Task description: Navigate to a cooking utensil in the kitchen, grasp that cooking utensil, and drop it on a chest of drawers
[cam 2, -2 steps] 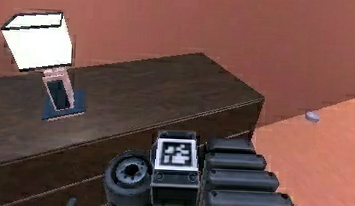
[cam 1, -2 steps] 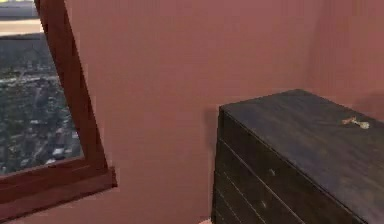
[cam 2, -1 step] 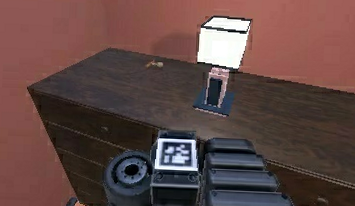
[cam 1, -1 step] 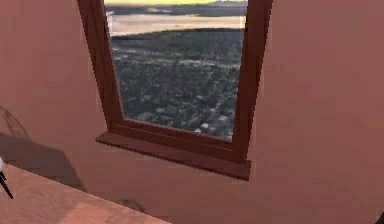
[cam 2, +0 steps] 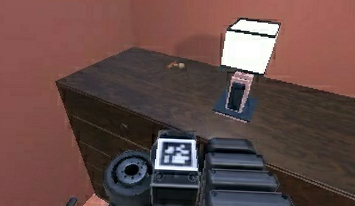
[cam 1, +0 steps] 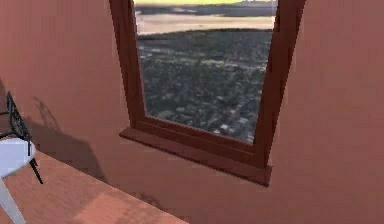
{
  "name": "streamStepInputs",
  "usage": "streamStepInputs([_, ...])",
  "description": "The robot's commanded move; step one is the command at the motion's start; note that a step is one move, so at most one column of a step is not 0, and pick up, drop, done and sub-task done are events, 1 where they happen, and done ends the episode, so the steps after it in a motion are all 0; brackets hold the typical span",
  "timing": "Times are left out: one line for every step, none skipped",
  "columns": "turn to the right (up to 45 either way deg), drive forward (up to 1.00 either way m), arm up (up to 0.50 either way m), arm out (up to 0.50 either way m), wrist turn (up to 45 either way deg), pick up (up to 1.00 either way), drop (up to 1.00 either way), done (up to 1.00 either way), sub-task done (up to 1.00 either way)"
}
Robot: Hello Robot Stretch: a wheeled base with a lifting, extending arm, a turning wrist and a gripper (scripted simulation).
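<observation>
Though the gripper (cam 2: 130, 177) seemingly sits beside the chest of drawers (cam 2: 127, 77), I cannot tell its fingers' state.

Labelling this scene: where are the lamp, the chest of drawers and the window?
lamp (cam 2: 250, 44), arm side view, white shade.
chest of drawers (cam 2: 126, 79), arm side view, bare top.
window (cam 1: 205, 80), forward view, glass.

Small brown blob (cam 2: 174, 63) atop dresser (cam 2: 106, 83): unidentifiable
</observation>
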Motion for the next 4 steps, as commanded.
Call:
streamStepInputs([0.0, 0.00, 0.00, 0.48, 0.0, 0.00, 0.00, 0.00, 0.00])
streamStepInputs([0.0, 0.00, 0.00, 0.00, 45.0, 0.00, 0.00, 0.00, 0.00])
streamStepInputs([0.0, 0.00, 0.00, 0.00, 45.0, 0.00, 0.00, 0.00, 0.00])
streamStepInputs([0.0, 0.00, 0.00, 0.00, 45.0, 0.00, 0.00, 0.00, 0.00])
